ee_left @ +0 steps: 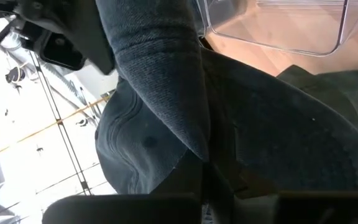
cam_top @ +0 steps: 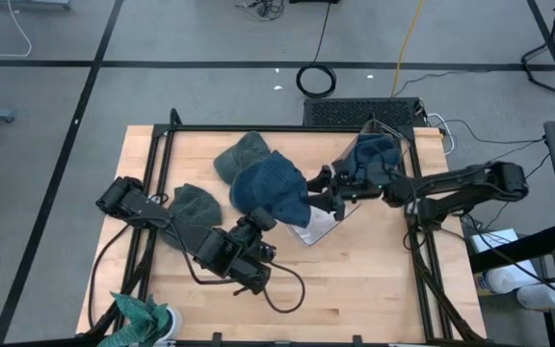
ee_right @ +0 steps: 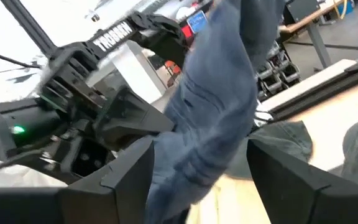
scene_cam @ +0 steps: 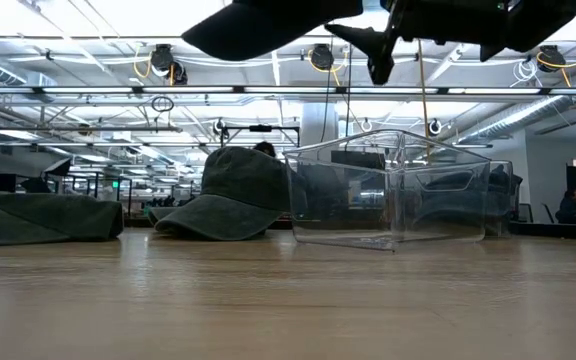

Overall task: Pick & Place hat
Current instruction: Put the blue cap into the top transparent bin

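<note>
A green hat [cam_top: 197,202] is seen lying on the table [cam_top: 374,280] at the left. The blue hat [cam_top: 270,189] is held above the table's middle, clenched in the left gripper [cam_top: 258,224]. The right gripper [cam_top: 324,193] is spread wide at the hat's brim, beside the clear bin [cam_top: 379,159].

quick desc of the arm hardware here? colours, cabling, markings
Both arms are dark, near-black, jointed links. The left arm trails a looping black cable; white "TROSSEN" lettering and a green light show on it in the right wrist view. The right gripper has blocky black fingers.
</note>
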`<action>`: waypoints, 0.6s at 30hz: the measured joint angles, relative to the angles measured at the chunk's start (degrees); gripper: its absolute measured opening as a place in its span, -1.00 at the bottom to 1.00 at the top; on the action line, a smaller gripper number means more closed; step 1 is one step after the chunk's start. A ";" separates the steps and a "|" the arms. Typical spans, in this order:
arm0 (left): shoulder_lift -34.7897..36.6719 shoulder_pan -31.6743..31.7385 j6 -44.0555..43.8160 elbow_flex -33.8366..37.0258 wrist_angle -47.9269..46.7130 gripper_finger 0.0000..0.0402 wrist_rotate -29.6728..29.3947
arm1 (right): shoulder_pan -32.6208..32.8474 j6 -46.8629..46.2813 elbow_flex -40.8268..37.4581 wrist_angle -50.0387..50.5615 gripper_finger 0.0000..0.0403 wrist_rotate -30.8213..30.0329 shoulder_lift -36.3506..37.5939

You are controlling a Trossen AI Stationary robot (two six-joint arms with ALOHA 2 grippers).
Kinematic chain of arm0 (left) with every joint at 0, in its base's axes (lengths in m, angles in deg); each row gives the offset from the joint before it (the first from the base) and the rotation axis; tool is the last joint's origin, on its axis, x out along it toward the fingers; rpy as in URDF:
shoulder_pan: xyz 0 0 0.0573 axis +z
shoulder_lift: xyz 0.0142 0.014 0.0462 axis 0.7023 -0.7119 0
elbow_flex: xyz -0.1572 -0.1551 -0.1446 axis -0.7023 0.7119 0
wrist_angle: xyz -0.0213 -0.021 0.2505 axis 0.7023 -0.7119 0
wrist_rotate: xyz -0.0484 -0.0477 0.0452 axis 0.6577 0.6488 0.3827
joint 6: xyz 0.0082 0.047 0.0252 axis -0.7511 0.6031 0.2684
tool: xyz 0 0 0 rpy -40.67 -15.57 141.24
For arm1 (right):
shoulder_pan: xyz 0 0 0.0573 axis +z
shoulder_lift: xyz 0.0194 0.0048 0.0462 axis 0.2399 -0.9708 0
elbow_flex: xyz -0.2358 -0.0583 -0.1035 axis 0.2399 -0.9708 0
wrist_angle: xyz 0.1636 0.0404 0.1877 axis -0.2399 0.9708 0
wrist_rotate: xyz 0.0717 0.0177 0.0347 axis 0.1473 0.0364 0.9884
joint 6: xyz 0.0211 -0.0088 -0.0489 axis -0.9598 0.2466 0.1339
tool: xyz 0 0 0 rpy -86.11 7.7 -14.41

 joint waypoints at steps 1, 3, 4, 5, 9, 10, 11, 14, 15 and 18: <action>0.00 0.00 -0.20 0.01 0.00 -0.98 0.02 | 0.00 0.08 0.00 0.06 0.21 0.00 -0.31; 0.00 0.00 -0.77 0.02 0.00 -0.96 0.02 | 0.00 0.18 0.00 -0.23 0.21 0.02 -0.83; 0.00 0.00 -1.01 0.02 0.00 -0.96 0.04 | 0.00 0.18 0.00 -0.51 0.21 0.02 -1.00; 0.00 0.00 -1.12 0.02 -0.02 -0.96 0.04 | 0.00 0.18 0.00 -0.48 0.21 0.02 -1.07; 0.02 0.31 -2.40 0.02 -0.04 -0.98 1.97 | 0.00 -0.29 0.47 0.29 0.21 0.02 -1.07; 0.02 0.48 -2.89 0.02 -0.04 -0.97 2.64 | 0.03 -0.85 1.00 1.50 0.20 0.02 -1.07; 0.02 0.67 -3.44 0.02 -0.04 -0.96 2.85 | 0.14 -1.16 1.65 3.17 0.18 0.02 -1.07; 0.02 1.13 -4.16 0.02 -0.04 -0.98 3.13 | 0.64 0.06 3.93 8.36 0.08 -0.07 -1.07; 0.02 1.37 -4.55 0.02 -0.04 -0.98 3.71 | 0.87 0.97 4.62 9.79 0.04 -0.04 -1.07; 0.02 1.95 -6.30 0.04 -0.07 -0.96 4.37 | 1.64 3.48 6.38 12.87 -0.12 -0.02 -1.07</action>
